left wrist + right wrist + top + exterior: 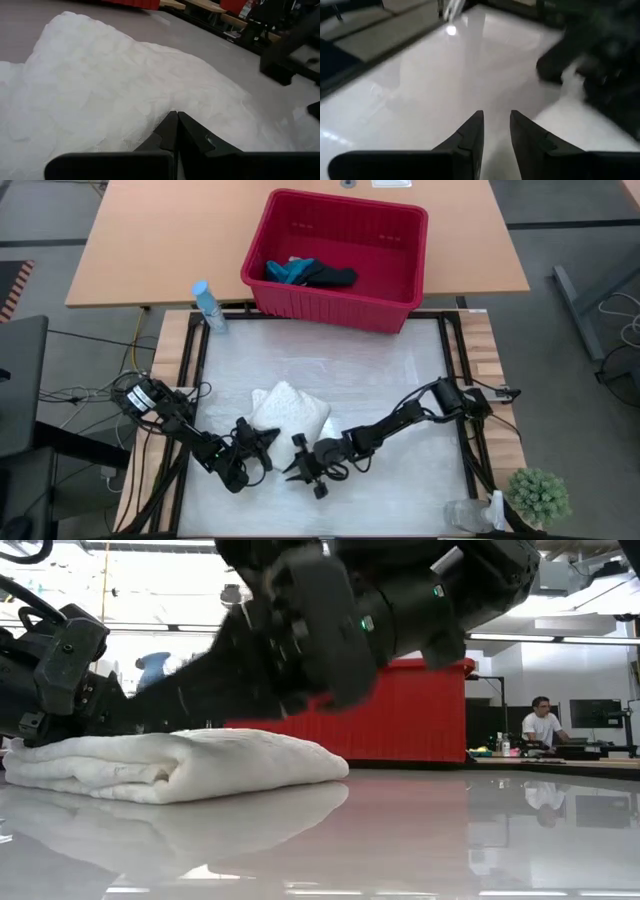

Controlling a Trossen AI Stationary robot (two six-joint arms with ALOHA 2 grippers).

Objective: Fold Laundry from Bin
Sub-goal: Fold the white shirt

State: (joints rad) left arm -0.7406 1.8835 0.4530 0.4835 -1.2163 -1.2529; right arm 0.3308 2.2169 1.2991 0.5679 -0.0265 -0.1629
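Observation:
The large white laundry piece point(290, 412) lies folded in a thick pad on the white table top, left of centre. My left gripper point(270, 440) is shut, with its tips at the pad's near left side. My right gripper point(495, 122) hovers just right of the pad, near the front, open by a narrow gap with nothing between its fingers. The red bin point(400, 275) stands on the wooden table at the far edge. A teal piece point(288, 270) and a dark piece point(332, 277) lie on the bin's floor. My left gripper's shut fingertips point(172, 125) rest against the top surface of the white pad point(150, 100) near its edge. They come from the table's near left, slanting slightly down. The pad lies flat on the table. I cannot tell whether any layer is caught between the fingers.
A blue spray bottle point(208, 307) stands at the far left corner. A small green plant point(540, 495) and a clear plastic thing point(468, 515) sit at the near right corner. A person point(545, 725) sits far off in the room. Bare table lies to the right.

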